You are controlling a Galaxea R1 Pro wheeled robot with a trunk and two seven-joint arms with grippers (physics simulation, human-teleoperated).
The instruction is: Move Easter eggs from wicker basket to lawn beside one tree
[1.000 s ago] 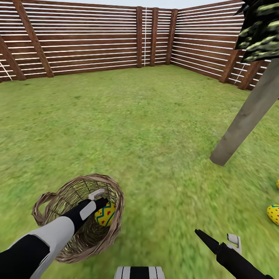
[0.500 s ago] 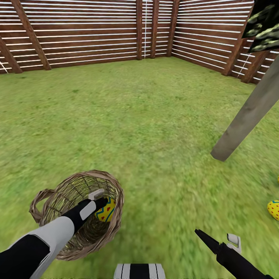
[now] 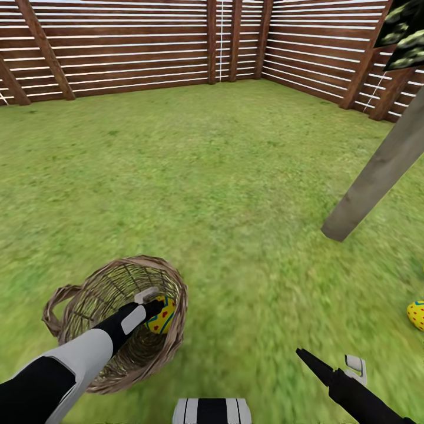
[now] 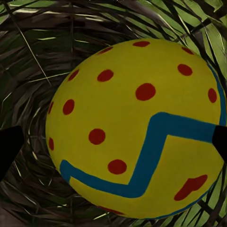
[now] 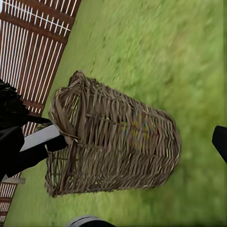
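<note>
The wicker basket point(image 3: 112, 321) stands on the lawn point(image 3: 224, 176) at the lower left. One Easter egg point(image 3: 162, 317), yellow with a blue zigzag and red dots, lies inside it against the right wall. My left gripper point(image 3: 151, 301) reaches down into the basket and stands open. In the left wrist view the egg point(image 4: 135, 127) sits between the dark fingertips point(image 4: 8, 149) at either edge. Another egg point(image 3: 416, 314) lies on the grass at the right edge, near the tree point(image 3: 377, 176). My right gripper point(image 3: 333, 364) hangs open and empty over the grass at the lower right.
A brown slatted fence point(image 3: 129, 53) closes off the garden at the back and right. The right wrist view looks sideways at the basket point(image 5: 113, 144) with my left arm point(image 5: 35, 142) going into it. Open grass lies between basket and tree.
The whole picture has slid upward, so the camera has moved. The basket egg now sits closer under the left fingers. A second egg at the right edge has left the view.
</note>
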